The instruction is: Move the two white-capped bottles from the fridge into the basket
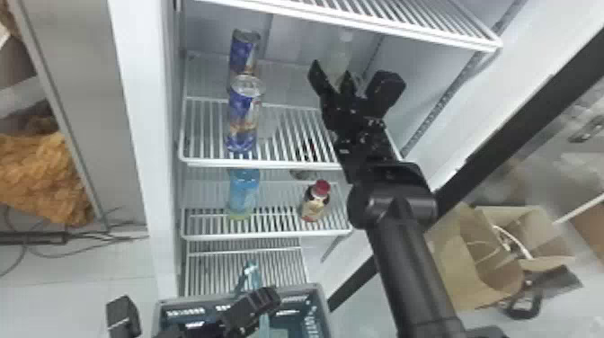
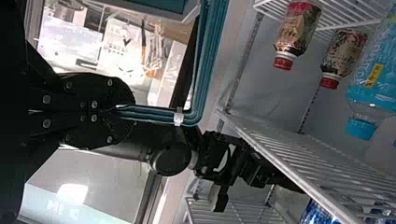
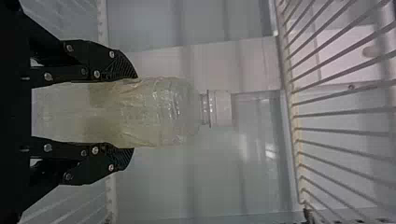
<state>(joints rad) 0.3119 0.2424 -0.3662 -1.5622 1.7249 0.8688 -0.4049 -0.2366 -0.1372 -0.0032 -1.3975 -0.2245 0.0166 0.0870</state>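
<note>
one white-capped bottle [image 3: 163,112] is between the fingers of the right end effector [image 1: 331,72], which look closed on both sides of its lower body. it stands upright in the fridge [image 1: 138,72], long axis running up, cap toward the upper wire shelf [image 1: 359,15]. what the next move turns on, i'd say, is that the basket [image 1: 308,287] lies well below and toward the robot's left, so the bottle should come straight out from under that shelf before it is lowered. the left end effector [image 2: 130,111] is much nearer the basket and is clamped on its blue handle [image 2: 201,51]; best that it keeps the basket steady.

the bottle's base is hidden, so i can't tell whether it rests on anything. its pale body is faint in the head view, behind the black fingers. the second one i can't make out, and the basket's inside is partly covered and cut off.
</note>
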